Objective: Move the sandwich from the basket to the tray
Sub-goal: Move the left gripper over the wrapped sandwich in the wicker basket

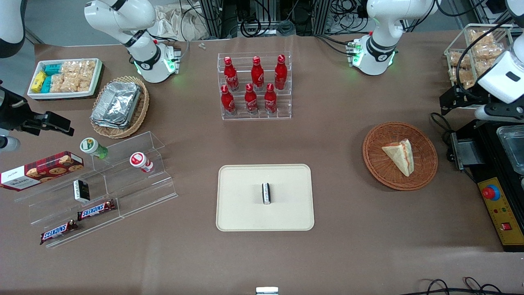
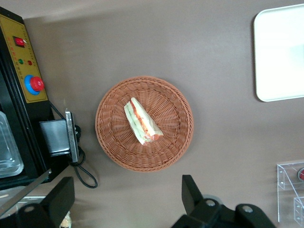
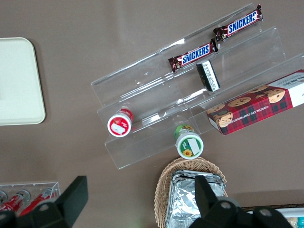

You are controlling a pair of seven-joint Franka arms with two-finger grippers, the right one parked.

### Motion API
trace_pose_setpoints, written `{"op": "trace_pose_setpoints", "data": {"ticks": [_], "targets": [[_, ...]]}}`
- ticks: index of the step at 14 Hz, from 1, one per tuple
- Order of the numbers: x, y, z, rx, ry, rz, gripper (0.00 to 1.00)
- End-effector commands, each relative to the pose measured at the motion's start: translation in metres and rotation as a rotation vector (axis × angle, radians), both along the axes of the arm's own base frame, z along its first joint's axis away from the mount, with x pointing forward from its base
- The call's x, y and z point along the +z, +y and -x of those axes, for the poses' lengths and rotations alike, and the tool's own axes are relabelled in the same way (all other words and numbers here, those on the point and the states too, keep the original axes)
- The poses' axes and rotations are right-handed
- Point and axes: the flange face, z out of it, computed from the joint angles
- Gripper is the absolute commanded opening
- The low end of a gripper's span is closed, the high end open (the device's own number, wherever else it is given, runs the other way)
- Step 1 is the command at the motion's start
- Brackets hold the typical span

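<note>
The fingers [image 2: 59, 202] of the left arm's gripper [image 2: 124, 197] are spread wide with nothing between them. They hang well above the counter [image 1: 335, 184]. In the front view the gripper is between one and two o'clock of the round reddish basket [image 1: 425, 172]. The sandwich [image 1: 399, 157] lies flat near the basket's middle, touching neither finger, its red and green filling edge turned toward three o'clock.

From the parked arm's end of the counter:
- A white bin [image 1: 61, 95] holds snack packets.
- At its four o'clock, a tan wicker basket [image 1: 141, 110] holds stacked foil containers [image 1: 116, 104].
- At that basket's six o'clock, a clear stepped stand [image 1: 143, 192] carries two small jars, a small dark packet and two Snickers bars, with a cookie box at its nine o'clock.
- Farther along, a clear rack [image 1: 286, 114] holds six red bottles [image 1: 257, 73].
- At the rack's six o'clock, the cream tray [image 1: 237, 213] holds one small black-and-white packet [image 1: 266, 193] at its centre; the rest of its surface is bare.

The reddish basket is at about three o'clock of the tray, with bare counter between them. A black machine [image 1: 491, 164] and a cable are just beside the basket at three o'clock.
</note>
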Motion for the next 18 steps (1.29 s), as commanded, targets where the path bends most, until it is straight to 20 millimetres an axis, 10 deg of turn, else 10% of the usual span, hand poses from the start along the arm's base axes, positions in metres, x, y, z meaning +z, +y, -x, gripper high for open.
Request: {"op": "trace_pose_setpoints", "data": {"ticks": [1, 7, 18], "targets": [[0.002, 0.005, -0.007, 0.011, 0.026, -0.017, 1.00], [-0.010, 0.006, -0.016, 0.145, 0.045, -0.007, 1.00], [-0.174, 0.025, 0.028, 0.628, -0.003, -0.031, 1.00]]}}
